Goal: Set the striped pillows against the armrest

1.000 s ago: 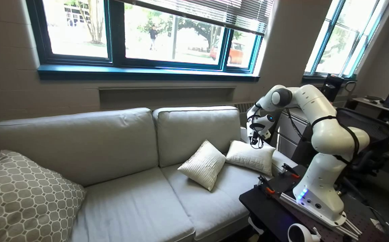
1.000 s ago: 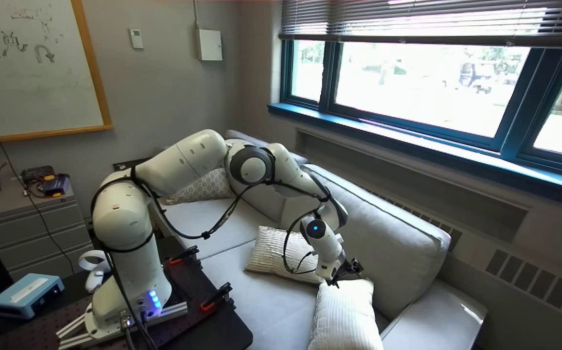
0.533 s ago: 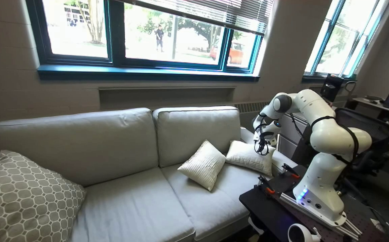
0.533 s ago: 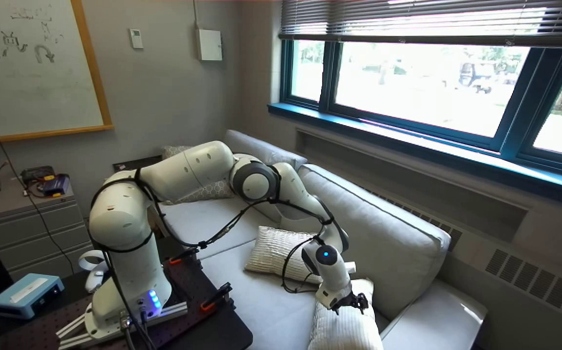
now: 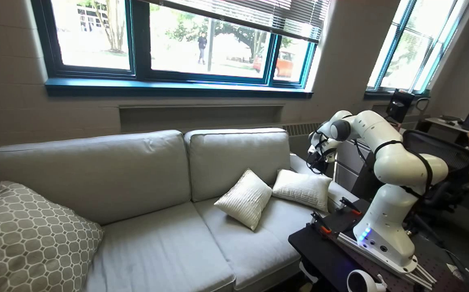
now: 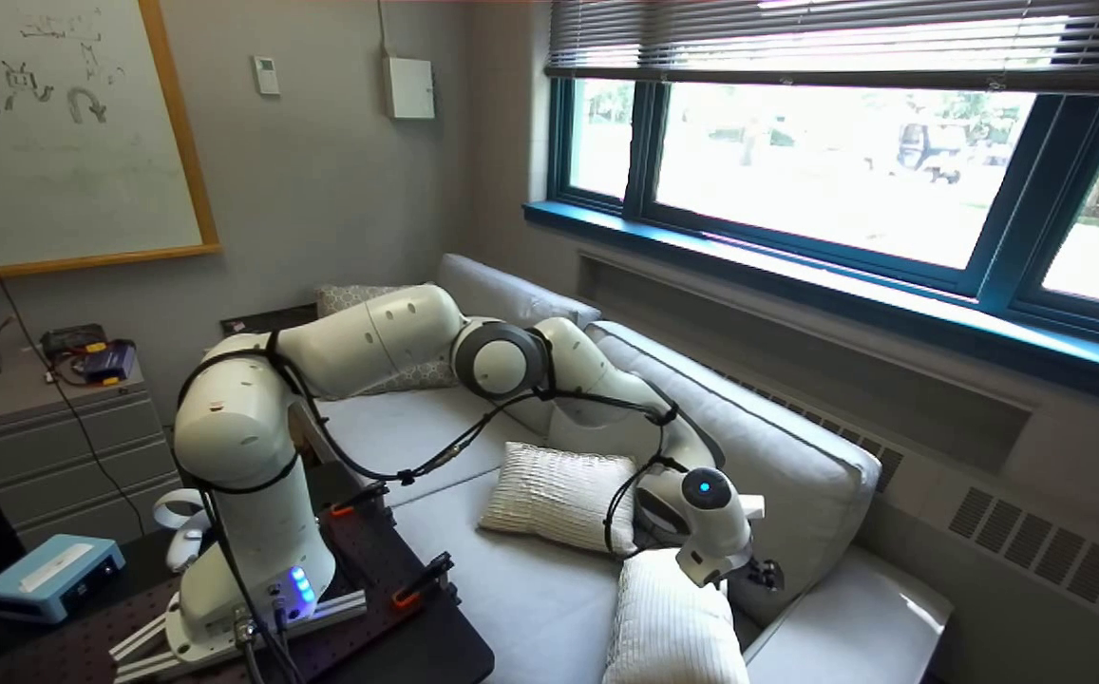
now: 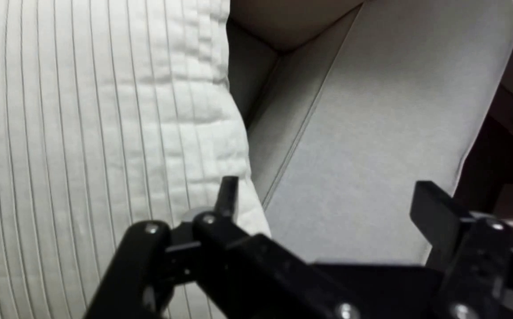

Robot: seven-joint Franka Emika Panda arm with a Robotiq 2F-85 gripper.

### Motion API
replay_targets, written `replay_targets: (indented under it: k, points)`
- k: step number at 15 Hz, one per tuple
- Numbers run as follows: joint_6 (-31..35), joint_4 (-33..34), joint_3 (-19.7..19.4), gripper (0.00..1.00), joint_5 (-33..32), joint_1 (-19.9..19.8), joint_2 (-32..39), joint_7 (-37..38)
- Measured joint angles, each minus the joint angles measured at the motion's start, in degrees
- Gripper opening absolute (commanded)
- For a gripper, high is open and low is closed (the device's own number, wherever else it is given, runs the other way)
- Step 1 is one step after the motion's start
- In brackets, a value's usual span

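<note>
Now my jaws stand wide apart. In the wrist view, one jaw shows over the edge of the near striped pillow (image 7: 105, 115), at nine o'clock, the other over the armrest (image 7: 362, 146), at three o'clock. Whether pillow and armrest touch, I cannot tell. In an exterior view, the far striped pillow (image 5: 243, 200) rests tilted on the sofa (image 5: 153, 251), at nine o'clock from the near one; the lattice pillow (image 5: 35, 235) sits well apart, toward the view's eight o'clock.
</note>
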Motion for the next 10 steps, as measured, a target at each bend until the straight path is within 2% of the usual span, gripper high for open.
replay_targets:
  k: [4,10]
  points:
    - [-5.71,7.76,-2.5,1.0,-6.89,0.25,4.17,6.49]
    - [-18.85,20.44,-5.94,1.0,-19.69,0.91,13.96,14.09]
